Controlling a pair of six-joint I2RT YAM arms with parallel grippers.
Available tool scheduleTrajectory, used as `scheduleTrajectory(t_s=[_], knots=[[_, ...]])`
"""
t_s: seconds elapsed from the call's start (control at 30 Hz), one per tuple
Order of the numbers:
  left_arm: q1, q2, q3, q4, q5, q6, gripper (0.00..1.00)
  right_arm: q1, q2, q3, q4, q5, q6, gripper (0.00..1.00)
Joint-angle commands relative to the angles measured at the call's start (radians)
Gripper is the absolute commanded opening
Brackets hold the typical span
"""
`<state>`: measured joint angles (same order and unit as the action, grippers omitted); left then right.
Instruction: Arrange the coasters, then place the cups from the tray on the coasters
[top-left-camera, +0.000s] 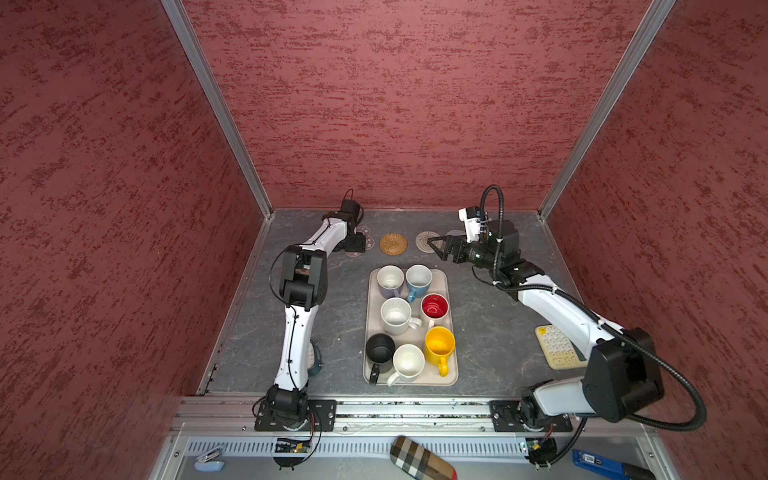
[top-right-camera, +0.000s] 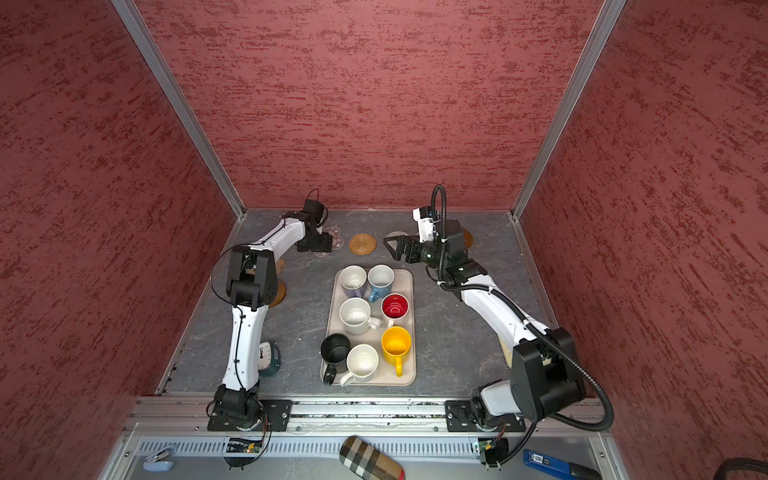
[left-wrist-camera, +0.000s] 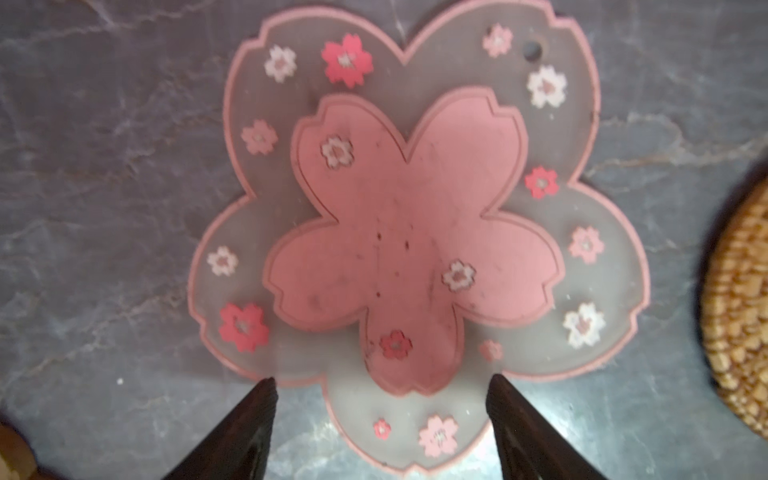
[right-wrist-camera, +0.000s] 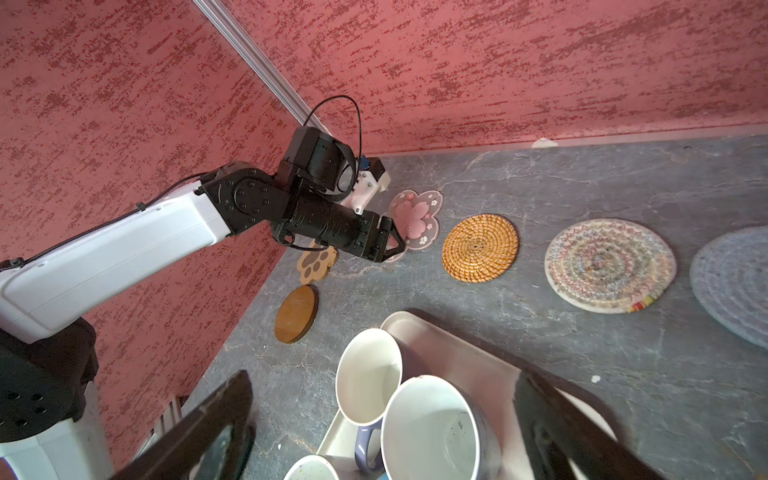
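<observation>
Coasters: partly laid out. Row along back of desk, L to R in both top views: pink flower coaster, rattan coaster, whitish woven coaster, grey-lavender coaster. All flat, spaced apart. Brown edge behind R wrist in a top view, prob. a brown disc coaster, mostly hidden. Out of the row: paw coaster and second brown disc, just beside each other at desk's left side, near L arm's elbow.

L gripper: jaws wide apart, straddling one petal of flower coaster, nothing held. Can't tell if tips touch desk.

R gripper: jaws fully spread, empty, hanging above desk btw woven coaster and far end of tray.

Cups: all 7 upright on tray, none on a coaster. Lavender-grey cup, light blue cup, red-lined white cup, mid-tray white cup, black cup, near-end white cup, yellow cup.

Est. progress: early. Coaster phase approx. over half done. Left to do: bring paw + disc into line, then 7 cup transfers.
</observation>
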<state>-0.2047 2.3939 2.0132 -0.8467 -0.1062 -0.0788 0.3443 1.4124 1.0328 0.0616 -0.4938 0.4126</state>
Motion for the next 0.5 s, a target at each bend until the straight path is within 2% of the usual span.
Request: scheduleTrajectory(t_s=[0.0, 0.13, 0.23, 0.33, 0.47], knots=[[-0.031, -0.017, -0.078, -0.06, 0.026, -0.001, 0.8, 0.005, -0.028, -0.01, 0.044, -0.012, 0.007, 0.99], [-0.024, -0.068, -0.092, -0.04, 0.021, -0.011, 0.8, 0.005, -0.024, -0.009, 0.044, -0.015, 0.009, 0.99], [-0.005, -0.099, -0.048, -0.045, 0.036, -0.006, 0.8, 0.005, -0.021, -0.007, 0.044, -0.016, 0.011, 0.99], [0.032, -0.095, 0.038, -0.061, 0.109, -0.004, 0.82, 0.005, -0.009, -0.004, 0.043, -0.012, 0.008, 0.99], [0.082, -0.061, 0.112, -0.018, 0.202, -0.009, 0.9, 0.005, 0.019, 0.014, 0.035, -0.007, 0.0, 0.99]])
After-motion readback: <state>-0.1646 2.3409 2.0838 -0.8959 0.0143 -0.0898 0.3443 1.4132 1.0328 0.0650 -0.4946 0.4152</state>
